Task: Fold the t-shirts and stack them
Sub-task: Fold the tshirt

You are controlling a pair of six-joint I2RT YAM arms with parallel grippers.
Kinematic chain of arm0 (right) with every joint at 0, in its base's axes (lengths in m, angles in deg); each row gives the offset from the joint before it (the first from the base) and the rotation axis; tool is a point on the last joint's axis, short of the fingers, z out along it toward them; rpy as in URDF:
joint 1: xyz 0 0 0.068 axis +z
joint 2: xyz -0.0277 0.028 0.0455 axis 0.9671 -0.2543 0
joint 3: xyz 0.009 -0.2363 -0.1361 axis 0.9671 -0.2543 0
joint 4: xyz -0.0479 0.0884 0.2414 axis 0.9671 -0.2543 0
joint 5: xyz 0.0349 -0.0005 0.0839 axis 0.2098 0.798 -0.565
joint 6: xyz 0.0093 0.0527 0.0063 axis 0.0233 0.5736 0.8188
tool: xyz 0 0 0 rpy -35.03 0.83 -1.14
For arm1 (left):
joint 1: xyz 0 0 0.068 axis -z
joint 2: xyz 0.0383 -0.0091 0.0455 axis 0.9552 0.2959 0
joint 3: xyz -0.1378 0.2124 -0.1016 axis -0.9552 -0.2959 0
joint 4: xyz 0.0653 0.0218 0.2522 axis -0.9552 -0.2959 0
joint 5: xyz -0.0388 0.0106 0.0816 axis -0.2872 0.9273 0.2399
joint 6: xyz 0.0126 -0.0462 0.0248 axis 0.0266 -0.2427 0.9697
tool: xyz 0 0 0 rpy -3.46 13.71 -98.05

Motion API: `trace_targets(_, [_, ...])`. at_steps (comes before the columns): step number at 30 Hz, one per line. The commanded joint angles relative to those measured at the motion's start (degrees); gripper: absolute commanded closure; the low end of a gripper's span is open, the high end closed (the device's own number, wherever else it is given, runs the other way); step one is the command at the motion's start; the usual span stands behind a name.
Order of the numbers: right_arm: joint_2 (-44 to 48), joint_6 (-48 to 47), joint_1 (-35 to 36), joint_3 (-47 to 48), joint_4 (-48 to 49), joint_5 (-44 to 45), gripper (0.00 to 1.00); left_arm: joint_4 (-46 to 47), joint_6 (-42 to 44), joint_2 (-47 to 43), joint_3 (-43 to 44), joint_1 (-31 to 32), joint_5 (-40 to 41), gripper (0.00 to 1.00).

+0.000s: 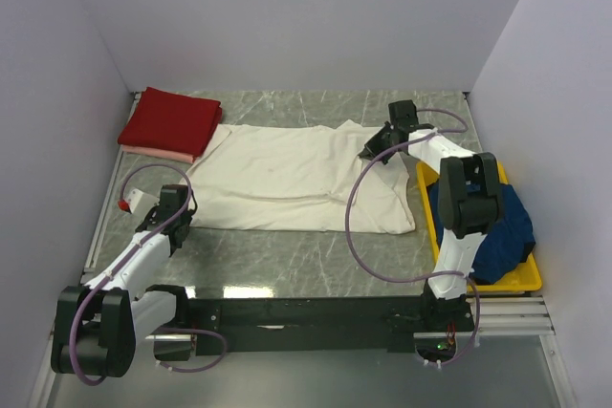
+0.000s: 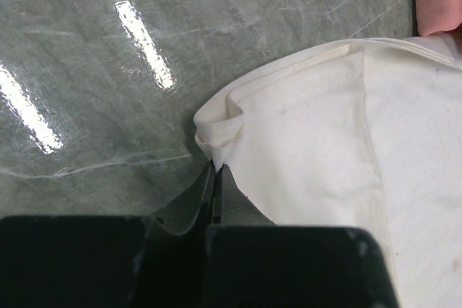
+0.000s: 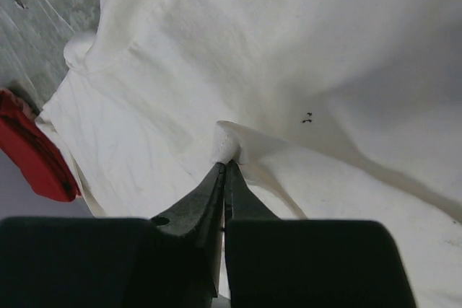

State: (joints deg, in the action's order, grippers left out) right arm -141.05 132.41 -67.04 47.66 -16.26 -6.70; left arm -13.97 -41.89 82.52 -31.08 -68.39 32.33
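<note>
While in two claws (image 2: 215, 167) (image 3: 225, 164), one t-shirt (image 1: 287, 174)

Top external: mounted high behind the arm bases, tilted down and forward, far enough back to take in the whole bench (image 1: 287, 255). Left wrist: just behind the left gripper (image 2: 215, 171), looking very close along its fingers onto a corner of the cream shirt (image 2: 346, 142) and bare bench. Right wrist: equally tight behind the right gripper (image 3: 225, 169), facing across the same shirt toward the red shirt (image 3: 36, 149). Shared by all three: the cream shirt. Shared by top and right wrist: the red shirt.
</note>
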Motion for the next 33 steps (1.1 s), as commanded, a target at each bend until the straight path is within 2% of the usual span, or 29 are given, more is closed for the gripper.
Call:
trace_targets(1, [0.2,1.8,-1.5,0.5,3.2,-0.6,0.95,0.7,1.4,-0.5,2.1,-0.2,-0.8,0.99])
trace_targets(6, [1.6,2.5,-3.0,-1.6,5.1,-1.2,0.84,0.8,1.5,-0.5,2.1,-0.2,-0.8,0.99])
trace_targets(11, [1.5,0.7,-3.0,-0.3,4.1,-1.5,0.63,0.7,1.5,-0.5,2.1,-0.2,-1.0,0.99])
trace_targets(14, [3.7,-1.7,-3.0,-1.1,4.1,-1.1,0.56,0.6,1.5,-0.9,2.1,-0.2,-0.8,0.99])
trace_targets(19, [11.5,-5.7,-0.7,-10.7,4.4,3.0,0.54,0.8,1.6,-0.8,2.0,-0.2,-0.9,0.99])
trace_targets(24, [17.8,-7.3,4.1,-23.0,9.4,5.0,0.53,0.7,1.6,-1.2,1.9,-0.1,-1.0,0.99])
trace_targets(33, [18.7,-5.9,8.9,-29.3,12.6,5.8,0.53,0.6,1.8,-1.8,1.7,-0.2,-0.8,0.99])
